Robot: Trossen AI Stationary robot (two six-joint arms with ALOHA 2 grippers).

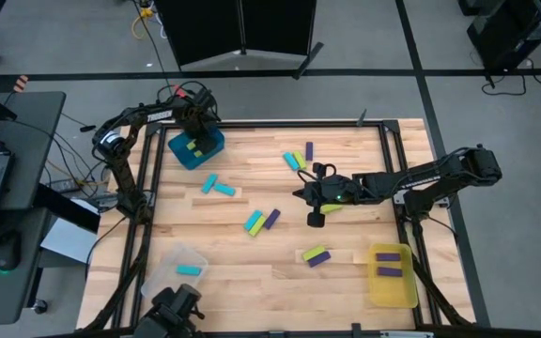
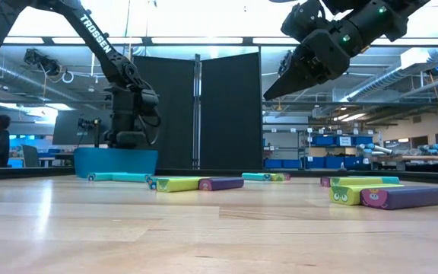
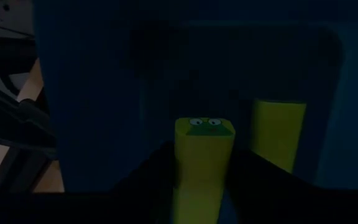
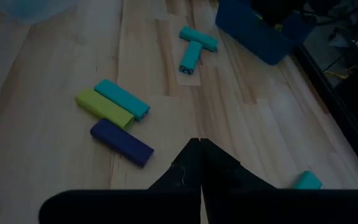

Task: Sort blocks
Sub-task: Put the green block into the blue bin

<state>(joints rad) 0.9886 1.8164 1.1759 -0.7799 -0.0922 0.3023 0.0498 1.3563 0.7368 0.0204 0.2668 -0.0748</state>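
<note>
Over the blue bin [image 1: 209, 152], left gripper [image 1: 195, 122] points down, holding a lime block [image 3: 202, 155]

In the overhead view the left arm's tool [image 1: 195, 130] sits over the deep blue plastic bin [image 1: 209, 150], hiding its fingertips and most of what lies inside. Its wrist view is very dark: a lime green bar with cartoon eyes [image 3: 204, 140] runs off the frame's edge between shadowed fingers, so contact is unclear.
</note>
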